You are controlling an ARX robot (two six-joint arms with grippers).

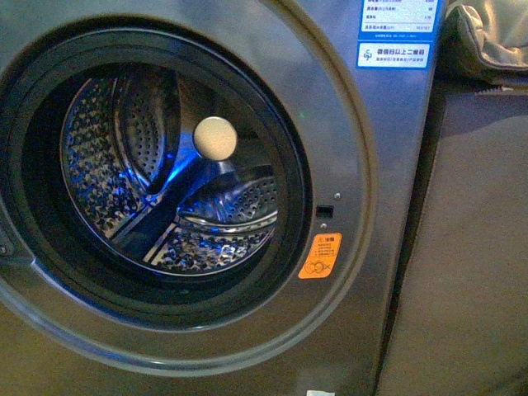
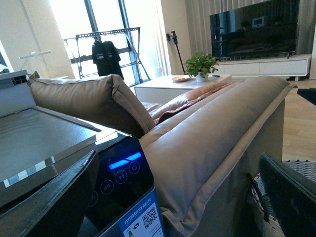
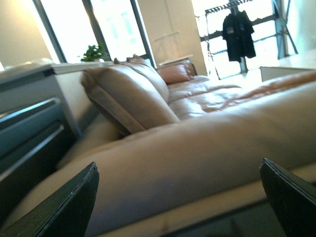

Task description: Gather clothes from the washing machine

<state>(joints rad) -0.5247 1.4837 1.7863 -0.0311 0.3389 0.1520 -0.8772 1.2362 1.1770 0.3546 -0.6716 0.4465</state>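
Up close, the grey washing machine (image 1: pixel 363 148) fills the front view, its round porthole standing open on a perforated steel drum (image 1: pixel 177 177) lit blue from within; no garment can be made out in the part of the drum that shows, and the clothes appear in none of the views. A pale round disc (image 1: pixel 215 138) sits at the back of the drum. Just right of the porthole's rim, an orange sticker (image 1: pixel 319 256) is fixed to the front panel, and a blue-white label (image 1: pixel 396 29) sits at the panel's upper right corner. Beyond that corner, a beige cushion edge (image 1: pixel 491 37) shows. Neither arm appears in the front view. From the left wrist view, the left gripper (image 2: pixel 177 197) holds its jaws wide apart above the machine's control strip, where a blue light bar (image 2: pixel 125 161) glows; a tan leather sofa (image 2: pixel 217 133) runs just beside the machine, with a woven basket (image 2: pixel 296 170) by its near end, a potted plant (image 2: pixel 201 64) and a drying rack (image 2: pixel 106 52) well beyond. In the right wrist view, somewhat blurred, the right gripper (image 3: pixel 180 202) likewise has its jaws spread, empty, over the sofa's back.
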